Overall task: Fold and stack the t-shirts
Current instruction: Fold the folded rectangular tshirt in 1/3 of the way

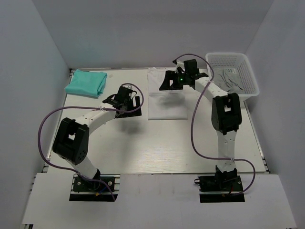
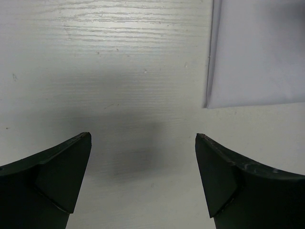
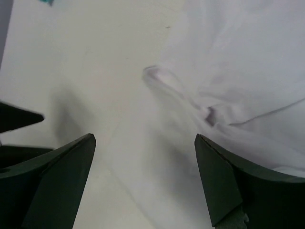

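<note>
– Where did things lie?
– On the table (image 1: 157, 148), the white shirt (image 1: 167, 107) lay at 12 o'clock, the teal shirt (image 1: 86, 83) folded at 10.
– Holding anything?
– No. The left gripper (image 2: 143, 143) and right gripper (image 3: 145, 143) both gaped wide, empty.

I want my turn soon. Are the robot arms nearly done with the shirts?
Halfway. The teal t-shirt lies folded by itself. The white t-shirt looks partly folded, with the open right gripper above it and the open left gripper beside it. Stacking them remains.
</note>
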`<state>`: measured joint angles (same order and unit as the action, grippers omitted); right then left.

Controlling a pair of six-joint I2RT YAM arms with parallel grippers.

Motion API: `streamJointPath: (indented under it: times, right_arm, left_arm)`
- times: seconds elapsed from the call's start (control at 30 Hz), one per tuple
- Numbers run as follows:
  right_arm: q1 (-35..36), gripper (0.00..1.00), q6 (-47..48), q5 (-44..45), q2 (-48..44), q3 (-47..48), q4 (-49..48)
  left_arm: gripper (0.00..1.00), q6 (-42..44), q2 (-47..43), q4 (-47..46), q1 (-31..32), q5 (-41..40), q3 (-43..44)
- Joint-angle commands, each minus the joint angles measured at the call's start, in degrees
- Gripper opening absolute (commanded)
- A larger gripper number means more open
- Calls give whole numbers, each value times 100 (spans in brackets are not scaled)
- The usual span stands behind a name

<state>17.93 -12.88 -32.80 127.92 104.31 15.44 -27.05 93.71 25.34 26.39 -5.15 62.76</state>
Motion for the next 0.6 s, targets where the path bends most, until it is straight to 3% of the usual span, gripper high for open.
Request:
streamJointPath:
  times: [0.0, 0.17, 0.33, 0.57]
  right_arm:
    - [228, 90, 550, -340, -926, -595, -358]
    - [325, 90, 673, -832, -945, -1150, -235]
    - [307, 90, 594, -728, -128, -527, 38]
    - [228, 90, -125, -288, 839, -52, -1015]
  left_arm:
    - [100, -37, -371, -109, 24, 84, -18]
    - [100, -37, -231, -109, 24, 137, -18]
    - [100, -37, -169, -109, 24, 190, -18]
    - [100, 120, -116, -161, 24, 312, -18]
